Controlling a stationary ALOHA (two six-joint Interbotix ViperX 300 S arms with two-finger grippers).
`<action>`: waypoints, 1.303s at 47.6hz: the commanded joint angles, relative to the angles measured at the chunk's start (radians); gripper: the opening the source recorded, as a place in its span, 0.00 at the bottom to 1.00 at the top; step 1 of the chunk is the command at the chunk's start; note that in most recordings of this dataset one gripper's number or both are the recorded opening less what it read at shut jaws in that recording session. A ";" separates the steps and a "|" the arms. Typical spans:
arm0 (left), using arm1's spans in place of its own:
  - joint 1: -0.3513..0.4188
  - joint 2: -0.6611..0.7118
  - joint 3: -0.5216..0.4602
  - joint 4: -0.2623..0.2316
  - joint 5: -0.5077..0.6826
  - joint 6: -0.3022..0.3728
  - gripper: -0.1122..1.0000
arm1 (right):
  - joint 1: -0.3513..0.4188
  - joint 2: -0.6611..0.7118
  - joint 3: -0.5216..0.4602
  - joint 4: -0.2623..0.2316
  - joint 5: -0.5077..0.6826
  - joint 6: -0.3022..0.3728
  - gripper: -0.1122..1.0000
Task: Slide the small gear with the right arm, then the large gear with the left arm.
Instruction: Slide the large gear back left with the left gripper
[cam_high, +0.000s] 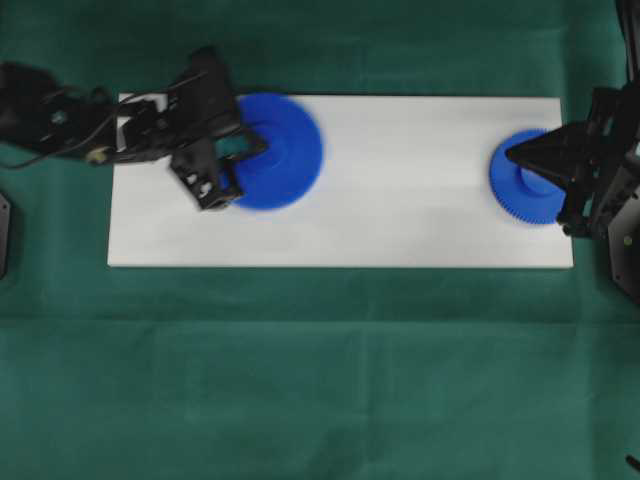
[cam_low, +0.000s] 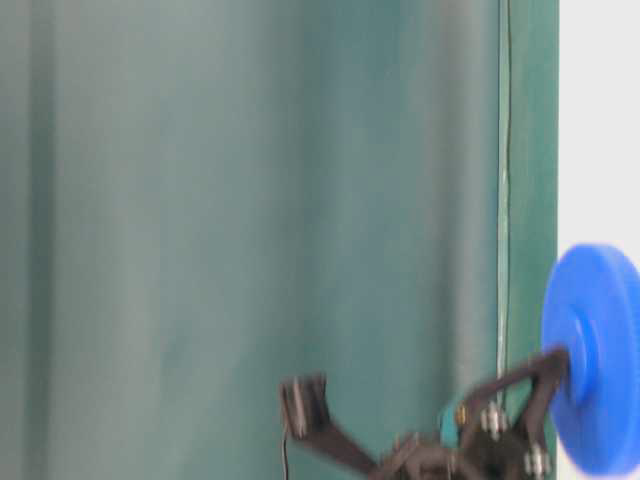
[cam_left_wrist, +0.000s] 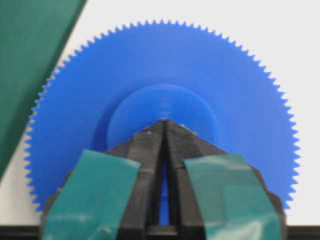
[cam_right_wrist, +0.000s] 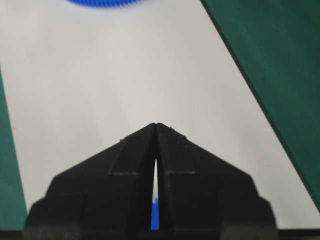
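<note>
Green cloth covers the table, and on it lies a long white board (cam_high: 400, 200) that serves as the landmark for everything else. Toward the board's left end sits the large gear (cam_high: 285, 150), flat on the white surface and just inside the far edge. The left gripper (cam_high: 262, 148) has its fingers pressed together into a point, grasping nothing, and that point rests against the raised hub of the large gear (cam_left_wrist: 162, 115), as the left wrist view shows. At the board's right end lies the small gear (cam_high: 522, 180), overhanging the end edge slightly. The right gripper (cam_high: 510, 154) hangs over it with its fingers likewise closed on nothing; whether its tip touches the gear I cannot tell.

The large gear looks blurred in the overhead view, so the step in hand is probably the left arm's slide. To do it well, the tip should stay on top of the hub, near its centre, and push through the gear's centre line, so the disc travels straight along the board rather than spinning off. Downward pressure should be light: too much would pin the gear to the board, too little and the tip slides across the hub. A steady pace, parallel to the board's long edges, keeps the teeth away from the far edge.
</note>
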 joint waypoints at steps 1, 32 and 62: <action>0.002 -0.078 0.066 -0.002 -0.008 -0.002 0.10 | 0.002 0.000 -0.020 0.000 -0.008 0.002 0.55; 0.012 -0.293 0.268 -0.005 -0.025 -0.014 0.10 | 0.002 0.000 -0.020 0.009 -0.008 0.002 0.55; 0.012 -0.322 0.212 -0.003 -0.018 -0.002 0.10 | 0.002 0.000 -0.015 0.009 -0.009 0.002 0.55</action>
